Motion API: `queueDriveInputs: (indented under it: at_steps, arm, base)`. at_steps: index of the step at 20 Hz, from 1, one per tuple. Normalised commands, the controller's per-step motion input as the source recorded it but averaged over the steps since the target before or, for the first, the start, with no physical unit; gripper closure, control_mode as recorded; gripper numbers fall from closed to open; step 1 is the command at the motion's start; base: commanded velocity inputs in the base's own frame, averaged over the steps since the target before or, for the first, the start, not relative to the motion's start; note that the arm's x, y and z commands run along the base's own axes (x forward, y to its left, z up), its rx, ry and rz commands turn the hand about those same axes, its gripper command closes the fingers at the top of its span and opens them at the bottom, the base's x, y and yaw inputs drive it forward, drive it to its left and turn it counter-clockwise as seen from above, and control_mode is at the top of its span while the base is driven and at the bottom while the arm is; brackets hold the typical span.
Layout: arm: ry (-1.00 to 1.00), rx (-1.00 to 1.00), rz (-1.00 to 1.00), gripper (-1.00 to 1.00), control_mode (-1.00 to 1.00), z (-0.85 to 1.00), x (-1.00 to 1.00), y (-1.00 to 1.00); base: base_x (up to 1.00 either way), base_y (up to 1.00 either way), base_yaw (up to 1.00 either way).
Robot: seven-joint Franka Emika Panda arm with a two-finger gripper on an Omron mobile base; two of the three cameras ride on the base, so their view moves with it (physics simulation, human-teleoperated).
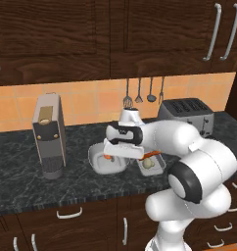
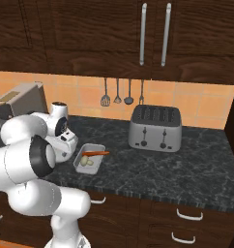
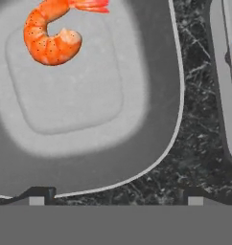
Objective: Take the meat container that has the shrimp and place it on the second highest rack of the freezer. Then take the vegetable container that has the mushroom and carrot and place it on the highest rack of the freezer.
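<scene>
- My pincer (image 3: 116, 201) is spread wide, holding nothing, hanging low over the pale grey rounded meat container (image 3: 151, 119); one tip sits above its near rim, the other above the dark marbled counter (image 3: 194, 158).
- The curled orange shrimp (image 3: 51, 33) lies at 11 o'clock in the hand view, tail fan toward 1 o'clock; curled, so no clear long axis.
- Judgement: to grip well, straddle the rim wall, drop straight down, close squarely, keep the tray level.
- The grey rectangular vegetable container (image 2: 89, 159) sits just beside it, at 3 o'clock in the hand view.
- The thin orange carrot (image 2: 95, 153) lies across that tray's width, tip toward 3 o'clock in the right base view; the pale round mushroom (image 2: 87, 162) sits next to it.
</scene>
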Motion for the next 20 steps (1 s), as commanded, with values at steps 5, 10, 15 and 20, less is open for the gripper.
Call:
queueDriveInputs:
  at_steps: [5, 10, 15, 20]
  arm:
    - [0.02, -0.02, -0.07, -1.00, -1.00, -0.11, 0.00, -0.07]
    - [0.05, 0.00, 0.00, -1.00, -1.00, -0.58, 0.00, 0.00]
    - [0.00, 0.00, 0.00, -1.00, -1.00, -0.26, 0.00, 0.00]
    - [0.00, 0.00, 0.00, -1.00, -1.00, 0.00, 0.00, 0.00]
  base:
    - [0.00, 0.00, 0.00]
    - [0.00, 0.00, 0.00]
    - [0.00, 0.00, 0.00]
    - [0.00, 0.00, 0.00]
